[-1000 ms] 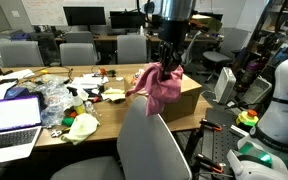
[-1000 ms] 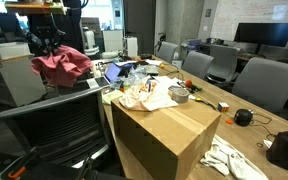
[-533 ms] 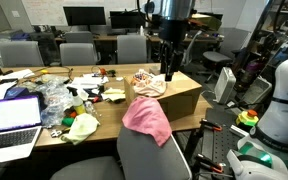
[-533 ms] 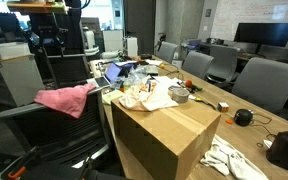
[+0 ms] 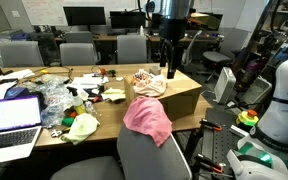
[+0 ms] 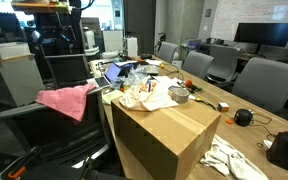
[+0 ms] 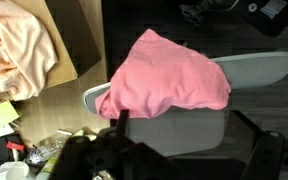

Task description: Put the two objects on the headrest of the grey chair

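The pink cloth [image 5: 147, 118] lies draped over the headrest of the grey chair [image 5: 144, 155], hanging down on one side [image 6: 66, 100]. My gripper [image 5: 169, 66] hangs open above and behind it, with nothing between its fingers. In the wrist view the pink cloth [image 7: 169, 80] covers the top of the grey headrest [image 7: 184, 125], and my gripper [image 7: 189, 165] shows only as dark shapes at the lower edge. The patterned orange, pink and white cloth [image 5: 147, 83] lies crumpled on top of the cardboard box [image 6: 174, 135], apart from the gripper.
The wooden table [image 5: 29, 140] holds an open laptop [image 5: 11, 115], a small yellow-green cloth [image 5: 81, 127] and plastic clutter [image 5: 59, 98]. Smaller grey chairs [image 5: 76, 52] stand behind it. A white machine [image 5: 284, 100] stands beside the grey chair.
A second ago my gripper was shut on the pink cloth above the chair. It has opened, and the cloth has dropped onto the headrest and settled there.
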`<act>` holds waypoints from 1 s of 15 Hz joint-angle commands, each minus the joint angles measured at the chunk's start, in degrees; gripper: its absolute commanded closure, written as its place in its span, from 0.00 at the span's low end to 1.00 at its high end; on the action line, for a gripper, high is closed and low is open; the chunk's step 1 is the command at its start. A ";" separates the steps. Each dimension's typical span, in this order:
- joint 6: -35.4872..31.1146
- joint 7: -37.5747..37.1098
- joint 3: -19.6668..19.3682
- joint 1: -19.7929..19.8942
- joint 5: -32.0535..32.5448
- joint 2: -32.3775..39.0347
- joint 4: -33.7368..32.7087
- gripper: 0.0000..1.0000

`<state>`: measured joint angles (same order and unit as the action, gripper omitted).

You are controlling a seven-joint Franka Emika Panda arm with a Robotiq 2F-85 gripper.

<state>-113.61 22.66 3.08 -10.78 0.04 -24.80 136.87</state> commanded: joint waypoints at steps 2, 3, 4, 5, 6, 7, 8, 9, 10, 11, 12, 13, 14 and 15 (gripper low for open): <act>-0.39 -2.57 -3.40 4.19 0.31 1.61 -2.54 0.00; -0.09 -2.96 -4.65 5.36 -0.18 1.98 -3.03 0.00; -0.30 -3.37 -5.75 6.48 -0.43 2.63 -3.57 0.00; 0.12 -3.38 -7.11 7.57 -0.92 3.32 -4.22 0.00; 0.13 -3.61 -8.19 8.55 -1.23 4.26 -4.92 0.00; 0.25 -3.63 -9.37 9.52 -1.74 5.27 -5.62 0.00; 0.37 -3.77 -10.45 10.47 -2.22 6.30 -6.29 0.00; 0.08 -3.78 -11.38 11.25 -2.75 7.51 -7.01 0.00; -0.30 -3.75 -12.16 11.95 -3.36 8.51 -7.68 0.00; -0.52 -3.74 -12.78 12.57 -4.00 9.72 -8.56 0.00; -0.87 -3.66 -13.33 13.09 -4.78 10.91 -9.55 0.00; -1.16 -3.63 -13.78 13.53 -5.72 12.38 -10.82 0.00; -1.14 -3.80 -14.11 14.05 -6.38 13.97 -12.51 0.00; -1.63 -3.94 -14.32 14.50 -6.89 15.67 -14.10 0.00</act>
<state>-114.70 19.69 -10.76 2.67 -4.48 -14.32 128.62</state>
